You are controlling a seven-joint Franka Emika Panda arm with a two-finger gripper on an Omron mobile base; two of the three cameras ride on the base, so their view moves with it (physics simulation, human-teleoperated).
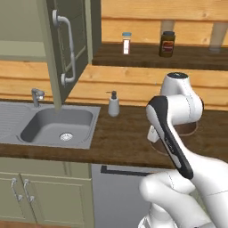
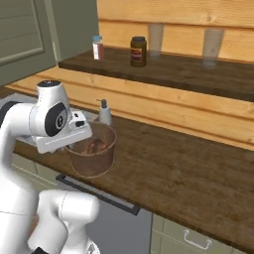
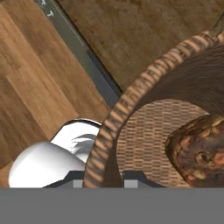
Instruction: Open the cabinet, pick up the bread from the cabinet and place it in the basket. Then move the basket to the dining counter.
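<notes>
The round brown basket [image 2: 94,158] is held up above the dark wood worktop near its front edge, with the bread [image 2: 97,146] lying inside it. In the hand view the woven basket rim [image 3: 131,98] curves down between the fingers of my gripper [image 3: 103,183], which is shut on that rim from above. The crusty brown bread [image 3: 199,148] rests on the basket's floor to the right. The sage-green cabinet [image 1: 67,44] hangs above the sink with its door swung open. The dining counter is out of view.
A grey sink [image 1: 58,124] with a tap sits left of the basket, and a soap dispenser [image 1: 113,104] stands behind it. A dark jar [image 1: 167,43] and a small bottle [image 1: 126,43] are on the wall shelf. The worktop stretches right of the basket.
</notes>
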